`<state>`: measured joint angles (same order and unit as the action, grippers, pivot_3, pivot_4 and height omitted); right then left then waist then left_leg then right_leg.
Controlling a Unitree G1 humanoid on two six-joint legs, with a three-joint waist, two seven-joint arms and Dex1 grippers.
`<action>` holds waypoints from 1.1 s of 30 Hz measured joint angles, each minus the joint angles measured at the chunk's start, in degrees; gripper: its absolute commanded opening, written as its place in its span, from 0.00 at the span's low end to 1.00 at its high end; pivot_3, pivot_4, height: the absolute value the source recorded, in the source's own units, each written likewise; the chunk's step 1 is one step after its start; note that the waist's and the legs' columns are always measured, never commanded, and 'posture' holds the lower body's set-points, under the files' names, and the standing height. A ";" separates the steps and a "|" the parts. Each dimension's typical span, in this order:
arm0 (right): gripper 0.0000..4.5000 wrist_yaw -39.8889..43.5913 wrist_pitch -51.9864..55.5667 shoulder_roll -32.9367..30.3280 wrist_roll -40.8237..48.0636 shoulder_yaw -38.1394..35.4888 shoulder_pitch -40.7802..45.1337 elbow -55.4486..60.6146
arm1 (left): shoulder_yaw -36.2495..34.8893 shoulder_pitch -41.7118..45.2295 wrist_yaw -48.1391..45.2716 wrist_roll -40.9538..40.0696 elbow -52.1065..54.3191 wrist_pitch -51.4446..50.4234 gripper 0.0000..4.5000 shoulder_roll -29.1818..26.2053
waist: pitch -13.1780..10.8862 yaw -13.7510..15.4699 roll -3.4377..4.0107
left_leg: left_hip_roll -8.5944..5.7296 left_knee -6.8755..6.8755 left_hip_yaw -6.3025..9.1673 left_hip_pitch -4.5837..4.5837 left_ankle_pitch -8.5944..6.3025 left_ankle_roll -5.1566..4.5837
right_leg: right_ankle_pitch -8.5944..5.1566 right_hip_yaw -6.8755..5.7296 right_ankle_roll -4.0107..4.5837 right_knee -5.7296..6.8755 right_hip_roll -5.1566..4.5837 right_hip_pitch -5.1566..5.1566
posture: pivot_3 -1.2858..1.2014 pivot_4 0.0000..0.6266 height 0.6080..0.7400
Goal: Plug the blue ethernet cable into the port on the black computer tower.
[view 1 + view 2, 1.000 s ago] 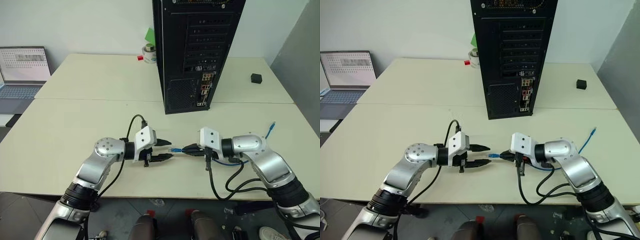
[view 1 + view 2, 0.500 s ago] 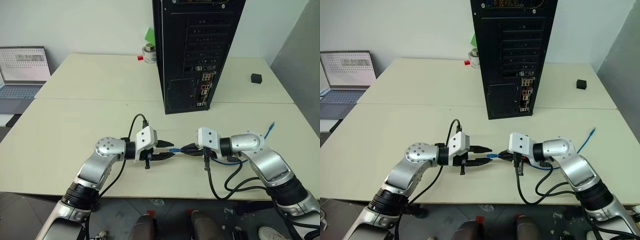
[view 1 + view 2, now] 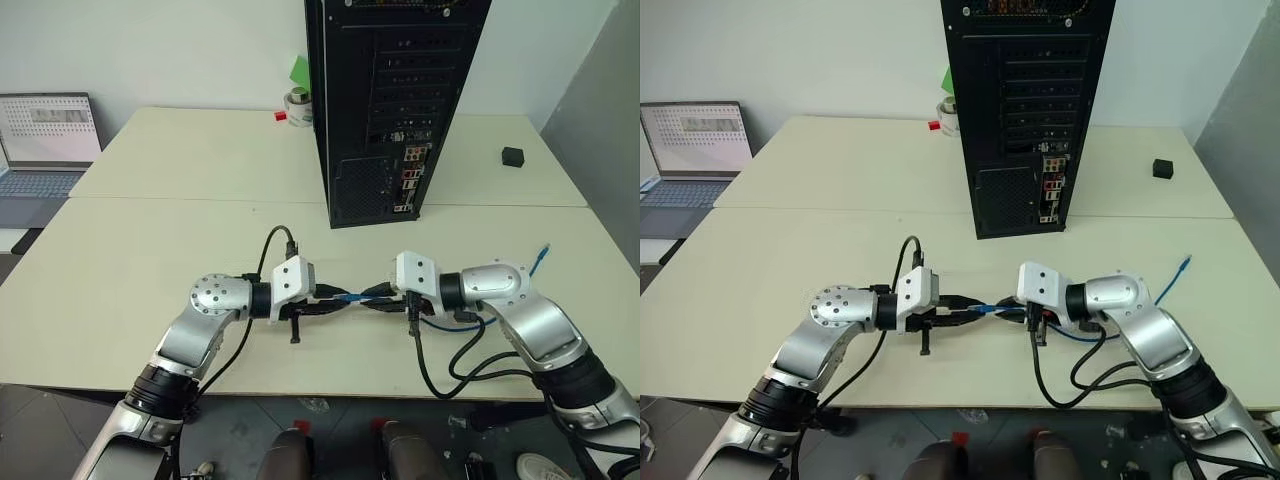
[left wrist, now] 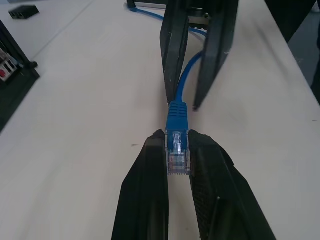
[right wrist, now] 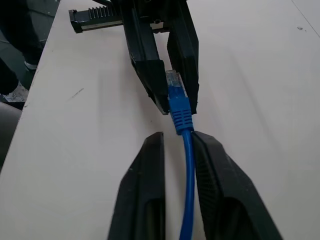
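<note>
Bare table (image 3: 150, 260) lies between the grippers and the black computer tower (image 3: 390, 100). The left gripper (image 4: 177, 150) pinches the blue ethernet cable (image 4: 177, 120) by its plug. The right gripper (image 5: 176, 145) stands narrowly parted around the cord.

Left gripper (image 3: 332, 303) and right gripper (image 3: 372, 299) meeting tip to tip over near counter (image 3: 150, 250), blue ethernet cable (image 3: 349, 298) spanning between them; black computer tower (image 3: 390, 100) standing far centre.

Bare table (image 3: 180, 250) before tower (image 3: 385, 100).

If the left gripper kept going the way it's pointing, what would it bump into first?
Probably the right gripper, facing it just past the plug on the blue cable that the left gripper pinches.
</note>
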<state>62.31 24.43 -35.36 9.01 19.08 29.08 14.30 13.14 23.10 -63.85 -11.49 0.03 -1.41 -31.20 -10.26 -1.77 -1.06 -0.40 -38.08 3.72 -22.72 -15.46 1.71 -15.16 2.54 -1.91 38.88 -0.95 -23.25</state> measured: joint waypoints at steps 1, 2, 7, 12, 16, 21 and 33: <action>0.40 0.62 -0.01 -0.56 0.60 -0.13 0.31 0.00 | 0.00 -0.03 0.14 0.77 -0.12 2.41 0.07 0.00 | 0.00 0.02 0.00 | 0.00 0.00 0.00 0.00 0.00 0.00 | 0.00 0.00 0.00 0.00 -0.02 0.00 | 0.52 0.24 1.00; 0.46 1.45 -0.01 -1.24 1.48 -0.82 0.73 0.02 | 0.00 -0.07 0.51 1.72 -0.28 5.66 0.07 0.00 | 0.00 0.04 0.00 | -0.01 0.00 0.00 0.00 0.00 0.00 | 0.00 0.00 0.00 -0.02 -0.09 0.00 | 0.52 0.24 1.00; 0.65 3.65 4.28 -5.53 8.23 -8.34 0.17 0.84 | -0.02 -1.21 4.41 7.83 -4.20 24.69 0.07 0.16 | 0.00 0.20 0.00 | 0.00 0.01 0.02 -0.01 0.00 0.00 | 0.01 -0.01 0.01 -0.04 -0.21 0.01 | 0.52 0.24 1.00; 0.65 -1.07 16.61 -1.63 18.64 -13.92 -2.62 4.97 | -1.00 -0.45 13.75 17.74 -11.47 47.90 0.07 0.60 | 0.01 0.11 0.00 | 0.04 0.01 0.03 0.00 0.00 0.00 | 0.01 -0.01 0.02 -0.02 -0.22 0.00 | 0.52 0.24 1.00; 0.65 -6.07 22.60 1.87 23.71 -16.11 -3.53 6.49 | -4.15 1.43 23.42 26.94 -16.99 59.74 0.07 0.64 | 0.01 0.19 0.00 | -0.02 0.01 0.02 -0.02 0.00 -0.01 | 0.01 -0.02 0.01 -0.02 -0.20 0.01 | 0.52 0.24 1.00; 0.65 -10.46 25.86 5.15 27.12 -16.15 -4.20 7.37 | -5.27 2.36 32.10 34.28 -20.34 66.42 0.07 0.64 | 0.01 0.16 0.01 | -0.04 0.01 0.03 -0.03 0.00 -0.01 | 0.01 -0.05 0.01 0.00 -0.16 0.00 | 0.52 0.24 1.00; 0.57 -13.52 26.11 9.02 28.28 -15.07 -3.54 6.47 | -4.79 4.28 42.03 40.94 -21.05 68.45 0.07 -0.15 | 0.01 0.05 0.01 | -0.03 0.02 0.04 -0.02 0.00 -0.02 | 0.01 -0.10 0.01 0.03 -0.08 0.00 | 0.52 0.24 1.00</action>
<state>48.79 50.53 -26.34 37.28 4.00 25.55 20.77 8.35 27.38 -21.83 29.45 -21.02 67.04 -31.35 -10.24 -1.71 -1.05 -0.44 -38.06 3.77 -22.75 -15.46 1.69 -15.15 2.44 -1.91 38.90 -1.03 -23.25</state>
